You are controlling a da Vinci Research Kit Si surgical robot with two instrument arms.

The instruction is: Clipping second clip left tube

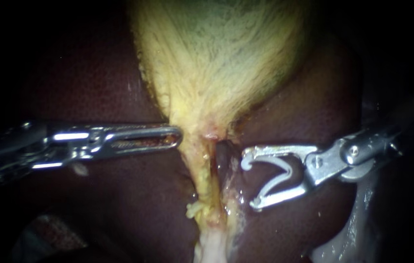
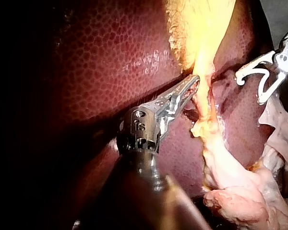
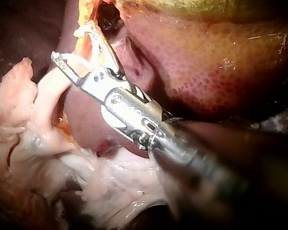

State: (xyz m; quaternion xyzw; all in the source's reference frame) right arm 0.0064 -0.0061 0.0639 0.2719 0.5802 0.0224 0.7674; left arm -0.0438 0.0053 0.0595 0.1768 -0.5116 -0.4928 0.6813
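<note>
Here my left instrument [image 1: 175,137] enters level from the left. Its jaws are closed on the edge of the yellow tissue where the gallbladder [image 1: 216,58] narrows to a neck, and the hold looks shallow, taken only at the tips. Below that hold the left tube [image 1: 201,180] runs downward as a yellowish strand over the dark liver [image 1: 85,83]. A dark window and a paler strand lie just beside it on its right.

My right instrument [image 1: 249,181] comes in from the right with its jaws spread wide. A white clip [image 1: 275,184] sits open between them, touched by both. The clip's mouth faces the tube but stands apart from it, level with the window, and nothing lies inside it yet. A first clip shows low on the tube, its pale yellowish end sticking out to the left.

Hazards, as I judge them:
- **Too shallow an advance** would close the clip on only part of the tube.
- **Too deep or tilted an advance** could take in the paler strand or dig the hooked tip into the liver.
- **A slip of the left hold** would slacken the tube and shift the target.
- **A knock against tissue** might unseat the clip.
</note>
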